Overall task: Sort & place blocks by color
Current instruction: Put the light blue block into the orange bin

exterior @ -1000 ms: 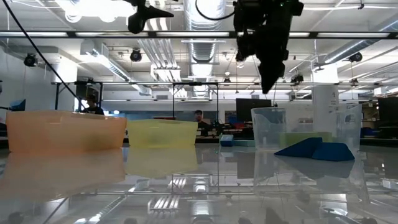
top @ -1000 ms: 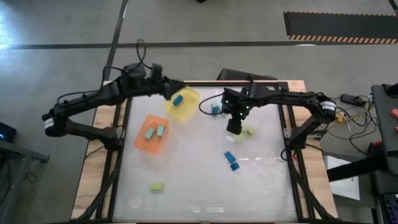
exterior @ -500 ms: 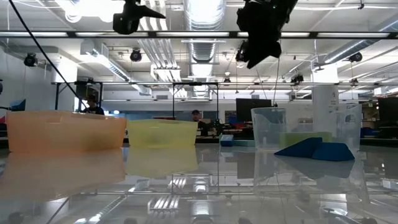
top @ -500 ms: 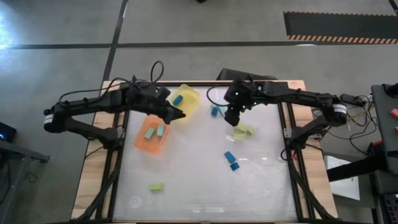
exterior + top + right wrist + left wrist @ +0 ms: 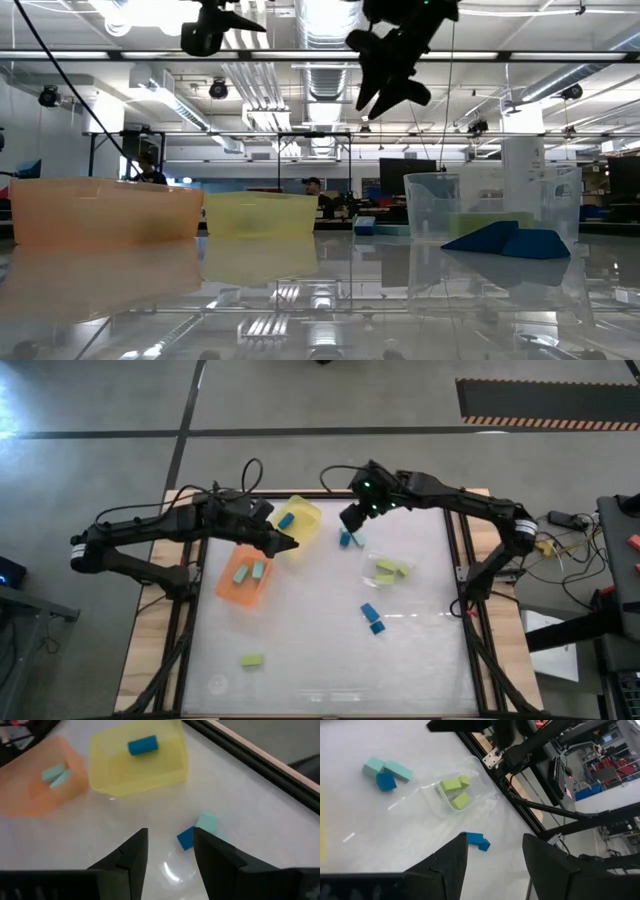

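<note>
Only the high view shows a yellow-green block (image 5: 251, 659) lying alone; both the left pincer (image 5: 492, 851) and the right pincer (image 5: 170, 846) stand apart, empty

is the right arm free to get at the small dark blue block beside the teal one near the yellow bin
Probably yes: the right gripper hangs high above the dark blue block, open, empty, with nothing between them.

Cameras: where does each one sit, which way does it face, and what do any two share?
High view: overhead, straight down on table; both arms, left gripper, right gripper.
Low view: table height, level into the room; right gripper overhead.
Left wrist view: past its own fingers toward clear dish.
Right wrist view: past its own fingers toward yellow bin and orange bin.
Shared: high and right wrist views both show the yellow bin with a blue block.
</note>
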{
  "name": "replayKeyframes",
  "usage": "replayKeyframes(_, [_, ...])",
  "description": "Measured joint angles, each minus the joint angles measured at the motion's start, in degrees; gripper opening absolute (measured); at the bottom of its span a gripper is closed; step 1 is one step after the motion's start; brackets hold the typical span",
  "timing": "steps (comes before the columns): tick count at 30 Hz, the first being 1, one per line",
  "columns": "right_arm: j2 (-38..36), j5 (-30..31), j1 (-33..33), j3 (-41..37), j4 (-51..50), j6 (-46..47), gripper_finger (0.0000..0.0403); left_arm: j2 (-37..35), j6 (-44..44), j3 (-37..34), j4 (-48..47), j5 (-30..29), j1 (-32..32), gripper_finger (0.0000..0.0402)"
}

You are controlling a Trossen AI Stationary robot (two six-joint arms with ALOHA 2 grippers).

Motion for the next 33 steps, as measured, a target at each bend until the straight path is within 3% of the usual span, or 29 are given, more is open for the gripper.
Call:
replayKeyframes(14, [18.21, 0.06, -2.27, 10.80, -8.09, 4.77, 0.0224, -2.96, 6.60, 0.00, 0.00, 0.06, 1.67, 0.0173])
replayKeyframes(23, [26.60, 3.35, -3.39, 11.52, -8.22, 5.09, 0.0231, -6.63, 8.66, -0.12, -0.08, -1.91, 1.77, 0.0173])
replayKeyframes(33, [30.84, 5.62, -3.63, 11.48, -7.18, 4.22, 0.0228, -8.22, 10.15, -0.22, -0.02, -5.65, 1.81, 0.0173])
